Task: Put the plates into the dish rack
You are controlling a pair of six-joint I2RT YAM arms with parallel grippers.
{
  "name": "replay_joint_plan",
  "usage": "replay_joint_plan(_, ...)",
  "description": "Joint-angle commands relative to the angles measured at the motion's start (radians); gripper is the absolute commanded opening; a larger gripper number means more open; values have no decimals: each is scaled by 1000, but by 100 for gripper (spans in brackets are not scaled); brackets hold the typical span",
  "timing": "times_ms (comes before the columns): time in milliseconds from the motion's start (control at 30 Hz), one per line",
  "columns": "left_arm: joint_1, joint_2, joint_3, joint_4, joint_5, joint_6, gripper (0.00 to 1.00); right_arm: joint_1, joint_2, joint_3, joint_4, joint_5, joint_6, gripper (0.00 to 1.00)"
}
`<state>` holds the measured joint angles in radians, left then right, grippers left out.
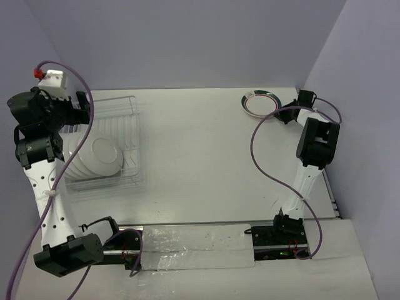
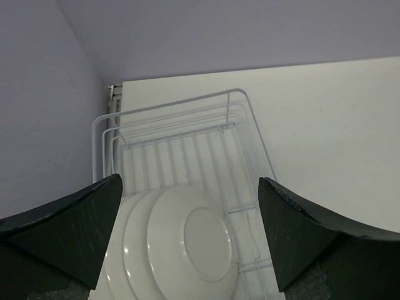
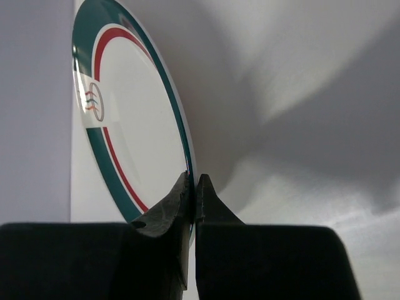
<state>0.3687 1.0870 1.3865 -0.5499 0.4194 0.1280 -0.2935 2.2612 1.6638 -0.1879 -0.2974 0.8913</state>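
A plate [image 1: 257, 102] with a dark teal rim and red inner ring lies at the table's far right. My right gripper [image 1: 281, 112] is shut on its near edge. In the right wrist view the fingertips pinch the rim of this plate [image 3: 137, 125], with the right gripper [image 3: 194, 179] closed tight on it. The white wire dish rack [image 1: 128, 107] stands at the far left and holds white plates [image 1: 100, 156] leaning together, undersides showing. My left gripper [image 1: 83, 106] hovers open over the dish rack [image 2: 187, 147], above the plates [image 2: 187, 244], touching nothing; its fingers [image 2: 75, 225] stand wide apart.
Lilac walls close in the table at the back and on both sides. The right wall runs close beside the right arm. Cables loop from both arms. A sheet of clear plastic [image 1: 194, 245] lies along the near edge between the arm bases.
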Motion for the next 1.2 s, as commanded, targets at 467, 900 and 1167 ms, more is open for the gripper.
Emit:
replay_joint_plan(467, -960, -119, -204, -143, -353, 447, 99, 339, -669, -435, -70, -333, -232, 0)
replay_joint_plan(900, -1444, -47, -444, 92, -697, 800, 97, 514, -713, -414, -58, -459, -183, 0)
replay_joint_plan(1167, -1449, 2, -579, 341, -774, 1013, 88, 568, -686, -372, -196, -468, -299, 0)
